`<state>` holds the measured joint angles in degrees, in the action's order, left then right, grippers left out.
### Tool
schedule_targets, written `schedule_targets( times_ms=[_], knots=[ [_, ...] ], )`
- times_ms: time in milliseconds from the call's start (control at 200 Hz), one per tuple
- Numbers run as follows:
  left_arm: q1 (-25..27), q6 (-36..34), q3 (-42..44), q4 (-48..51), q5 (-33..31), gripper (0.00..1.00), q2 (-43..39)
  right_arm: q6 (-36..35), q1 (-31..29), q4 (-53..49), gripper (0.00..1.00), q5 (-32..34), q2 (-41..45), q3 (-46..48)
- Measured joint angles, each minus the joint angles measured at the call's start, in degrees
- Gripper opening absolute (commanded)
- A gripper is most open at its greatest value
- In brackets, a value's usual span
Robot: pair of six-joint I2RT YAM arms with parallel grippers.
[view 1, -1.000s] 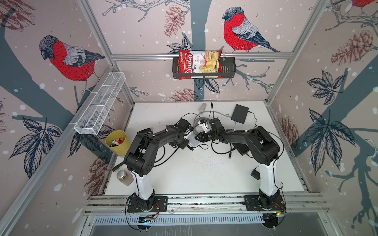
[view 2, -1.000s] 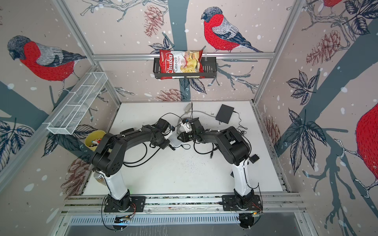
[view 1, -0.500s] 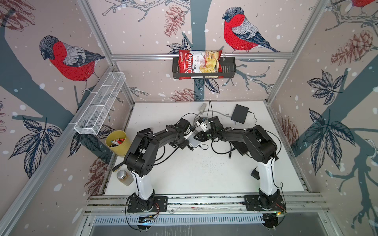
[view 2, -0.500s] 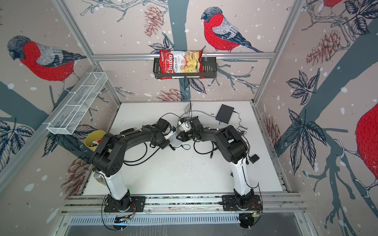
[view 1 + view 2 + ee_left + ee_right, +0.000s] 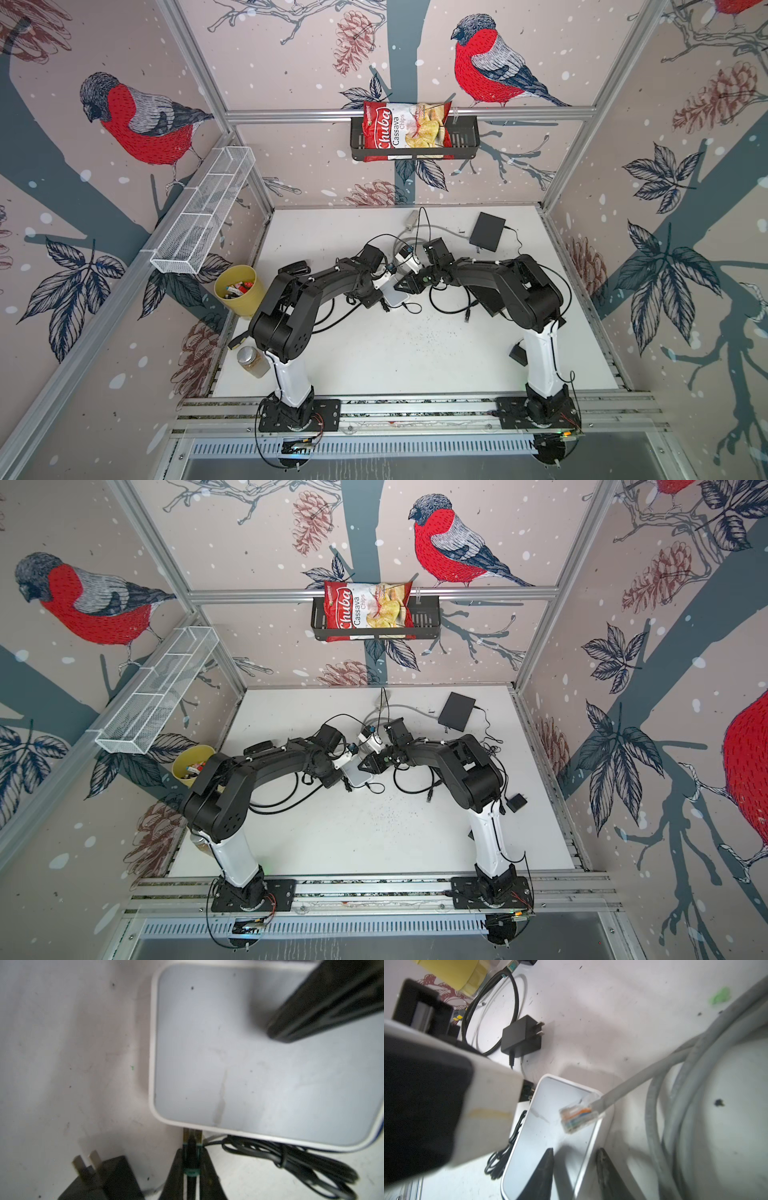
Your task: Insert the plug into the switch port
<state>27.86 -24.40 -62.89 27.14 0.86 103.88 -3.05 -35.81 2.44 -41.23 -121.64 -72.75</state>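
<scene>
Two grippers are meeting at the white switch [image 5: 249, 1053]. Left gripper [image 5: 191, 1159] is staying clenched on the dark plug [image 5: 190, 1147], touching the switch's edge; right gripper [image 5: 575, 1150], jaws apart, has been shifting over the switch, probably to brace it for insertion.

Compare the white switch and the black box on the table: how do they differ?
Colour: the white switch has a white rim and a pale grey top, while the black box is all black. Place: the white switch lies in the middle of the table, the black box near its back edge. Both are flat rectangular boxes lying flat.
</scene>
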Motion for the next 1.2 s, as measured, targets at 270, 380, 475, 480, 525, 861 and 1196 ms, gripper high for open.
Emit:
schedule_targets(
  times_ms=[270, 380, 475, 480, 525, 861, 1196],
  knots=[
    [0.00, -1.03, 1.49, -1.05, 0.90, 0.09, -1.20, -1.51, -0.31, -0.55, 0.35, -0.44, 0.02, -0.02],
    [0.09, -1.09, 1.27, -0.70, 1.01, 0.09, -1.03, -1.44, -0.59, -1.03, 0.35, -0.22, -0.48, -1.01],
    [0.44, -1.14, 1.09, -0.37, 0.57, 0.09, -0.87, -0.90, -0.61, -0.94, 0.36, 0.00, -0.98, -1.70],
    [0.44, -1.14, 1.07, -0.35, 0.55, 0.09, -0.87, -0.74, -0.59, -0.87, 0.36, 0.02, -0.98, -1.70],
    [0.48, -1.33, 1.05, -0.33, 0.55, 0.09, -0.87, 0.61, -0.59, -0.61, 0.36, 0.35, -1.03, -1.70],
    [1.18, -1.51, 1.05, -0.96, 1.09, 0.09, -0.76, 4.76, -0.92, 1.66, 0.37, 2.14, -2.38, -3.19],
    [1.68, -1.44, -0.57, 1.95, 0.90, 0.07, 0.22, 2.89, -2.51, 1.70, 0.35, 4.07, -3.21, -4.87]
  ],
)
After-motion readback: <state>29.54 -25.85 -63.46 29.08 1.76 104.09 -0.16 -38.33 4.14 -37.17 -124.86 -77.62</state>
